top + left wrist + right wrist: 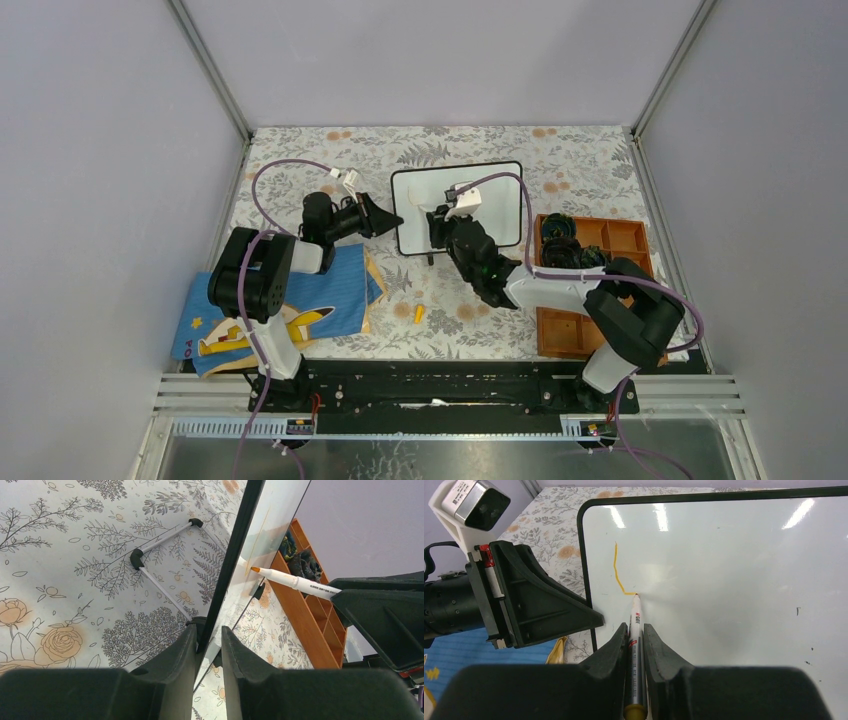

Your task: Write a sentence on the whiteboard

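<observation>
The whiteboard (pixel 495 190) has a thin black frame and stands tilted on the flowered table. My left gripper (pixel 207 630) is shut on the whiteboard's (pixel 235 555) left edge, with the frame between its fingers. My right gripper (pixel 635 627) is shut on a white marker (pixel 636 620) with an orange tip. The tip touches the whiteboard (pixel 734 580) near its left side. Of the sentence, only one orange L-shaped stroke (pixel 616 570) shows, ending at the tip. In the left wrist view the marker (pixel 295 581) meets the board's face. From above, the left (pixel 392 220) gripper sits at the board's left edge and the right in front of the board's face.
A wooden compartment tray (pixel 625 238) holding dark objects stands at the right. A blue cartoon-printed cloth (pixel 300 300) lies under the left arm. A small orange cap (pixel 418 313) lies on the table in front. The board's wire stand (pixel 150 545) rests behind it.
</observation>
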Controlling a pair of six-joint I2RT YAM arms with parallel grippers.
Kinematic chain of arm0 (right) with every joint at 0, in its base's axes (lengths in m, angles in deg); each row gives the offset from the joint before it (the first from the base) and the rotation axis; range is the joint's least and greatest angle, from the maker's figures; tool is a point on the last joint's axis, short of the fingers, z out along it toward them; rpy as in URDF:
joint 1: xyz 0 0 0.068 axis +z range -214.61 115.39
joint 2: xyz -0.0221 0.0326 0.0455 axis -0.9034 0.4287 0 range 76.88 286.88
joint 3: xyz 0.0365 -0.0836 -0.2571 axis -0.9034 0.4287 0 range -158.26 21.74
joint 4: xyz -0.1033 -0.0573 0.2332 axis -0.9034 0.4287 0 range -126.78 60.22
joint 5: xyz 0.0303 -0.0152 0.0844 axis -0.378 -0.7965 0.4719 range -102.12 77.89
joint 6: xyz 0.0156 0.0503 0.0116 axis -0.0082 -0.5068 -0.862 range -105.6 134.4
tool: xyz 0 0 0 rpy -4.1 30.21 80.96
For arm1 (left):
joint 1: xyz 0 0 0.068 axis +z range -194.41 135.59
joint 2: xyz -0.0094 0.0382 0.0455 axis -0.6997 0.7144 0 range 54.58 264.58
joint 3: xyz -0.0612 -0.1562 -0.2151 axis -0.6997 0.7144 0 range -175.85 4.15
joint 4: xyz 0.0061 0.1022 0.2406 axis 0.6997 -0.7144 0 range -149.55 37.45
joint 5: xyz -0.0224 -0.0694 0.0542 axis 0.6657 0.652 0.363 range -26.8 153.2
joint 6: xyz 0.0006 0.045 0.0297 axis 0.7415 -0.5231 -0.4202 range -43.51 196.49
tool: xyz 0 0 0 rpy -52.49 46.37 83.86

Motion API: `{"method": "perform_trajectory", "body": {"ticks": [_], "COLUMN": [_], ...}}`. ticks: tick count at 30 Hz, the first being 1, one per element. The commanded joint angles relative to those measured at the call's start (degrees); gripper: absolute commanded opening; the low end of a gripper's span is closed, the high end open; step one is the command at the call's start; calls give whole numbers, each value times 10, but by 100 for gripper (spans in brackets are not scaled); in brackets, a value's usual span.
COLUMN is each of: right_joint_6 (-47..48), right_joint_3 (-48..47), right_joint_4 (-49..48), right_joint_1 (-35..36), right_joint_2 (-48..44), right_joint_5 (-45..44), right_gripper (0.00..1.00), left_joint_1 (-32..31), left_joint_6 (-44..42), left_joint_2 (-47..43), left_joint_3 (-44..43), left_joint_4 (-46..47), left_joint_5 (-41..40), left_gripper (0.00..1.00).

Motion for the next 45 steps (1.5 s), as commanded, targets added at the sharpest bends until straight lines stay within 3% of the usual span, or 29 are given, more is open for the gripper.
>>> {"method": "perform_trajectory", "body": {"ticks": [1, 11, 26, 45], "right_joint_6": [7, 2, 2, -9], "right_joint_3": [10, 16, -31, -2], "right_joint_4": [-23, -36, -26, -27], "right_joint_1": [-5, -5, -6, -7], "right_joint_2": [-36, -73, -36, -45], "right_joint_5": [-9, -7, -1, 5], "right_gripper": [0, 0, 0, 0], "left_joint_1": [-4, -4, -5, -5], "left_joint_6": [-15, -10, -16, -32], "left_joint_2": [-16, -21, -13, 4], "left_joint_3": [-8, -7, -6, 5], "left_joint_4": [10, 16, 9, 17], "left_joint_5": [-2, -2, -4, -4], "left_gripper": [30, 38, 31, 22]}}
